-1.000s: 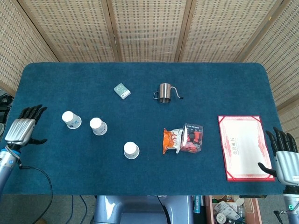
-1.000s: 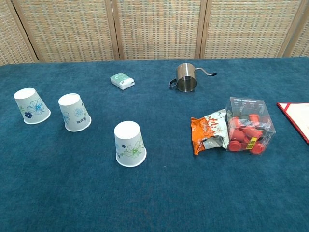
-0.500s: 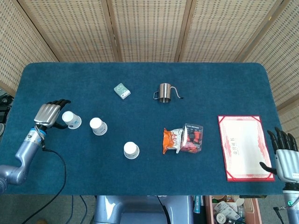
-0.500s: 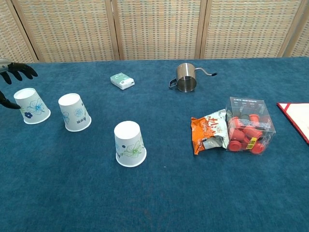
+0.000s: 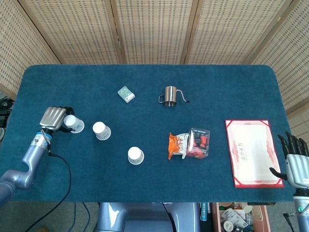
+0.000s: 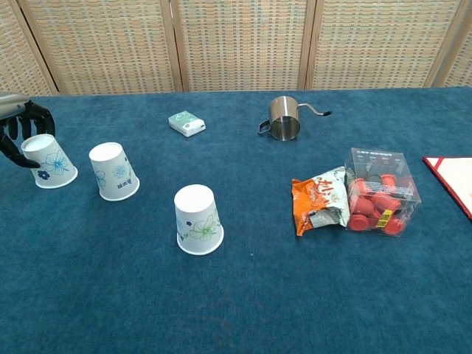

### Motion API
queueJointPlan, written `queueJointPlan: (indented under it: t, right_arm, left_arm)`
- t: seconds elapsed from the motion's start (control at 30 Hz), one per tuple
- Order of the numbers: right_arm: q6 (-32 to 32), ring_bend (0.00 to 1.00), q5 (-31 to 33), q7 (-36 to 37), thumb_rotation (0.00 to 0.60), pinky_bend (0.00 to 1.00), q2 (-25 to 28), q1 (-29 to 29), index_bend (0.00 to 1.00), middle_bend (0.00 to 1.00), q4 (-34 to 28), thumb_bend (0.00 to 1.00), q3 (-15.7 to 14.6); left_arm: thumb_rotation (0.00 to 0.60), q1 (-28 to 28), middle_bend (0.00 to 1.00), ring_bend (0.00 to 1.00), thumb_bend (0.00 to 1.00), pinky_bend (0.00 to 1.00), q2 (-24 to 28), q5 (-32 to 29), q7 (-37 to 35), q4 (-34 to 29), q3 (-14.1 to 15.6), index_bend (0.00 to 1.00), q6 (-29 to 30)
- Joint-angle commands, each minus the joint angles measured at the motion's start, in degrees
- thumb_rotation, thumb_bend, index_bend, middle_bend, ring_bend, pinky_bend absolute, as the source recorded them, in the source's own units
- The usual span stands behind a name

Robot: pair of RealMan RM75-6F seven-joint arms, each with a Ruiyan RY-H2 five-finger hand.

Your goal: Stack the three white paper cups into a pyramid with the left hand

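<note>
Three white paper cups with floral print stand upside down on the blue table. The left cup (image 5: 76,125) (image 6: 51,165) has my left hand (image 5: 53,117) (image 6: 18,130) around its top, fingers curled behind it and thumb at its left side. The middle cup (image 5: 101,130) (image 6: 114,172) stands just to its right. The third cup (image 5: 135,155) (image 6: 198,220) stands nearer the front. My right hand (image 5: 292,162) hangs off the table's right front corner with fingers spread and nothing in it; only the head view shows it.
A small green box (image 5: 126,94) (image 6: 186,124) and a metal pitcher (image 5: 170,95) (image 6: 284,127) sit toward the back. An orange snack bag (image 5: 176,145), a clear box of red pieces (image 5: 199,142) and a red folder (image 5: 252,152) lie to the right.
My left hand came in from the table's left edge to the left cup and its fingers have curled around the cup's top. The cups and my right hand stayed put.
</note>
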Motion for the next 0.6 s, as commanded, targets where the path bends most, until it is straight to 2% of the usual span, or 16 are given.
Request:
queueJointPlan:
  t: [0.03, 0.23, 0.43, 0.6]
  right_arm:
    - [-0.1, 0.00, 0.2, 0.0, 0.600, 0.00, 0.0, 0.0, 0.09, 0.00, -0.1, 0.00, 0.0]
    - [-0.2, 0.00, 0.3, 0.1, 0.600, 0.00, 0.2, 0.0, 0.09, 0.00, -0.3, 0.00, 0.0]
    - [-0.3, 0.00, 0.4, 0.4, 0.600, 0.00, 0.4, 0.0, 0.09, 0.00, -0.5, 0.00, 0.0]
    - [-0.5, 0.00, 0.4, 0.4, 0.600, 0.00, 0.5, 0.0, 0.09, 0.00, -0.6, 0.00, 0.0]
  left_arm:
    - [0.600, 0.1, 0.51, 0.48, 0.20, 0.47, -0.4, -0.5, 0.7, -0.1, -0.5, 0.48, 1.2]
    - [0.600, 0.6, 0.51, 0.48, 0.21, 0.47, 1.0, -0.7, 0.1, -2.6, -1.0, 0.49, 2.7]
    - [0.600, 1.1, 0.51, 0.48, 0.21, 0.47, 6.2, 0.9, -3.2, -11.4, -0.4, 0.49, 2.9]
    - [0.600, 1.0, 0.51, 0.48, 0.21, 0.47, 7.7, 1.8, -1.7, -15.2, 0.4, 0.49, 3.1]
